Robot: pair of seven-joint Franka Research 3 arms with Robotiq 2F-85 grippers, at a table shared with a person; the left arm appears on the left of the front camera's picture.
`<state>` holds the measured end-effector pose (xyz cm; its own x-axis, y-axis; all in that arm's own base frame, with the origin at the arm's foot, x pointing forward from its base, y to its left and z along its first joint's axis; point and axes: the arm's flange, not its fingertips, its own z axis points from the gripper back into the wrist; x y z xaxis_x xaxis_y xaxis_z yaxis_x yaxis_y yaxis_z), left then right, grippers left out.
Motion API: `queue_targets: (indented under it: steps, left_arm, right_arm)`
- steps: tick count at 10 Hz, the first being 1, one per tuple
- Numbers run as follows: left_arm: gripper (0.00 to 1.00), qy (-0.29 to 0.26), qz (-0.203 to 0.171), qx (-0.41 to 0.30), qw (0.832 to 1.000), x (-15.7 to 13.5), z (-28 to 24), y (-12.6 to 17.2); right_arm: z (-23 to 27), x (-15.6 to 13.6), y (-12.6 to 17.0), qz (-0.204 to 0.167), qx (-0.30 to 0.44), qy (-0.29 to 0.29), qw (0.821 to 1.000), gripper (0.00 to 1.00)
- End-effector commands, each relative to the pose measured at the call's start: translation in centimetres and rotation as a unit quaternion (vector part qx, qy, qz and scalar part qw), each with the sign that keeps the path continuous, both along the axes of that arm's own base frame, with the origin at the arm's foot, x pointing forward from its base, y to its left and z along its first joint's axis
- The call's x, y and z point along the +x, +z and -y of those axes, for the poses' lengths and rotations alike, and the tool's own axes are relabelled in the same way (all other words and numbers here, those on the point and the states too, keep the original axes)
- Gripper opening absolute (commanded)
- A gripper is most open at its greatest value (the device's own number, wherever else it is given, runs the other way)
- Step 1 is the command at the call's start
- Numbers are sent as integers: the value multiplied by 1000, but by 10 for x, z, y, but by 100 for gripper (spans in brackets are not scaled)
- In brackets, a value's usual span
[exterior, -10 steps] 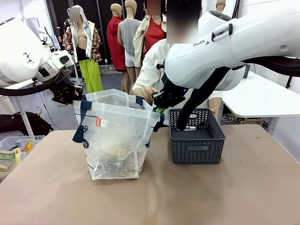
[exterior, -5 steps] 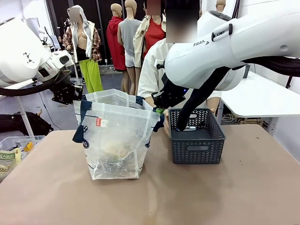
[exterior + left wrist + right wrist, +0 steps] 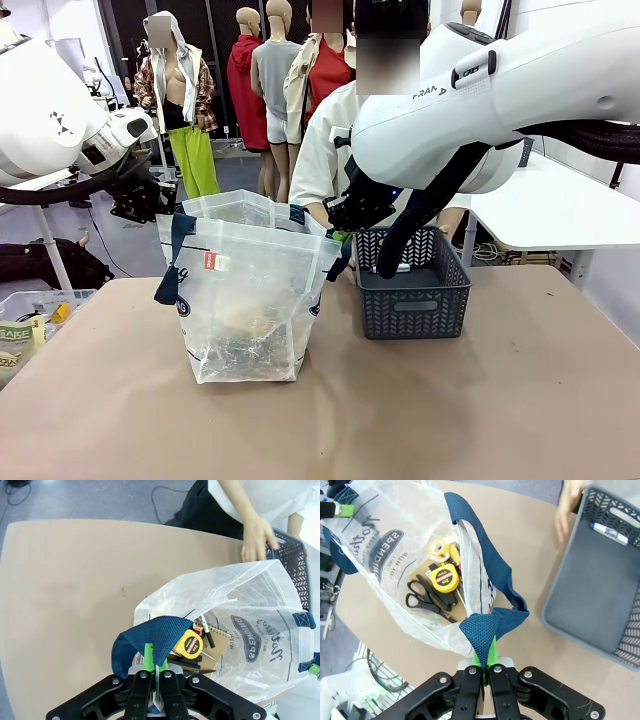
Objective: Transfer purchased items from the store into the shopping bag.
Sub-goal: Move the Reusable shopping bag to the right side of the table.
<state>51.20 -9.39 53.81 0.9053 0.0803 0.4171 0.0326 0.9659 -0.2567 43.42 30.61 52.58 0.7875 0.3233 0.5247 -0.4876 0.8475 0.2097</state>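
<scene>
Shopping bag (image 3: 245, 300) stands open on the counter (image 3: 450, 430), left of the middle, with its mouth stretched between my two tools. My left tool (image 3: 152, 666) is pinched tight on the navy strap (image 3: 150, 640) at the bag's left side. My right tool (image 3: 485, 666) is clamped the same way on the other strap (image 3: 487, 625) at its right side.

A second ago the dark basket (image 3: 415, 300), just right of the bag, sat flat. Now it still sits flat but has shifted a little toward the bag, with the person's hand (image 3: 257, 537) on its rim. One pen (image 3: 609, 533) lies against the basket's wall. My guess is that the person is going for it, so the transfer is close to done and my job is to keep the mouth wide.

Inside the bag I make out a tape measure (image 3: 445, 577), scissors (image 3: 425, 597) and a roll of tape (image 3: 438, 546). From the front the plastic blurs the contents, my right arm covers the person's hand, and the basket's right side is cut off in my right wrist view, so I cannot count what remains.
</scene>
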Motion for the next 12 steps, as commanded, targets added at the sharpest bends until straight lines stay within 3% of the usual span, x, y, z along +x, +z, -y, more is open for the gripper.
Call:
queue_targets:
  steps: [1,12]
  left_arm:
    - [0,3,3,0,1000,1,-4,3]
    - [0,3,3,0,1000,1,-4,3]
  right_arm:
    - [1,1,0,0,0,-1,1000,0]
    - [1,1,0,0,0,-1,1000,0]
